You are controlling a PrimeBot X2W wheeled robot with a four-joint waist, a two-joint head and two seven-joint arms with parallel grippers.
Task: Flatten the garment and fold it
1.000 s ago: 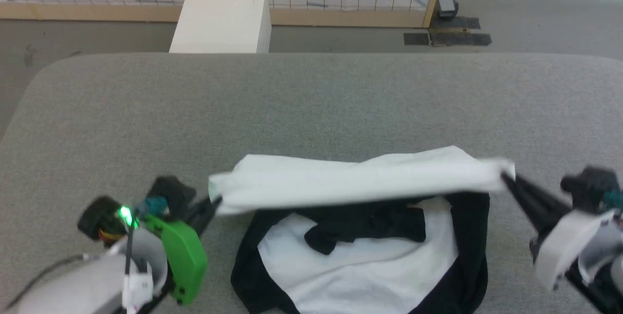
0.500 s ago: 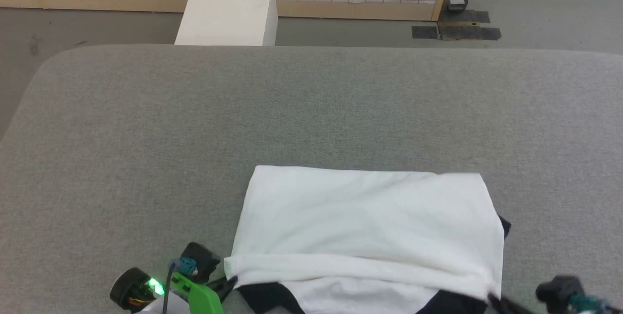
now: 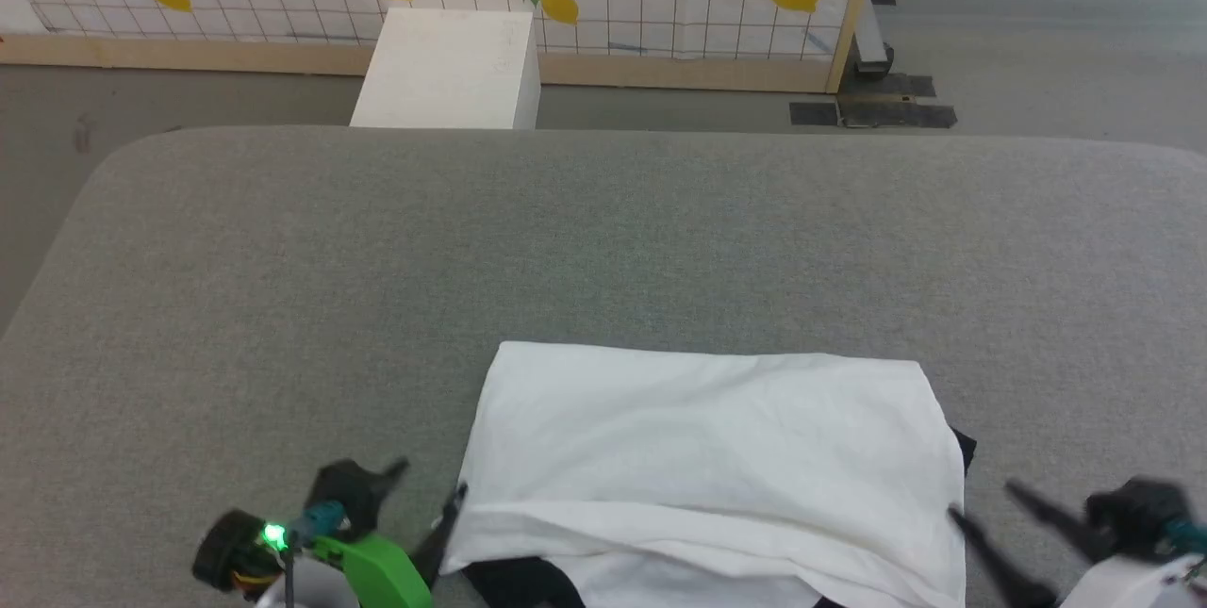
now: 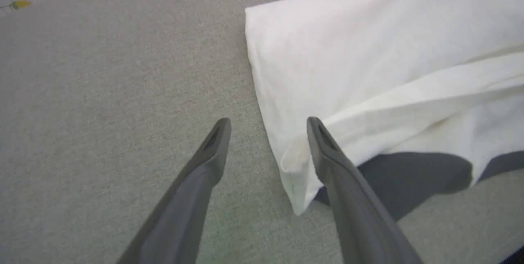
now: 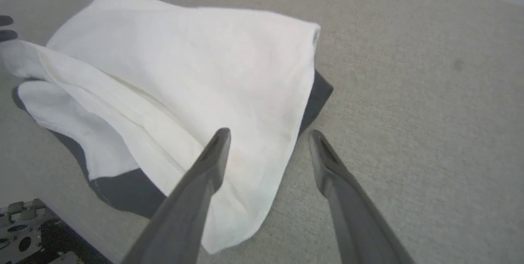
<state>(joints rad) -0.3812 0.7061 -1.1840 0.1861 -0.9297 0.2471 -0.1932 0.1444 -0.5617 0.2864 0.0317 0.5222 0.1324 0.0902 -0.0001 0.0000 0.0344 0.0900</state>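
Garment (image 3: 707, 457) is lying doubled over on the grey table (image 3: 603, 240), with black cloth peeking out under its near edge. Left gripper (image 3: 431, 481) is standing open and empty at the garment's near left corner, right gripper (image 3: 981, 500) likewise at its near right corner. Near edge is looking rumpled, so it is probably needing smoothing before any further fold.

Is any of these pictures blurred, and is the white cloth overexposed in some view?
Head view: even soft light, no glare; the right gripper a little blurred, the garment sharp. Left wrist view: the garment very bright, its folds faint but readable. Right wrist view: equally bright, a weak shadow under its edge.
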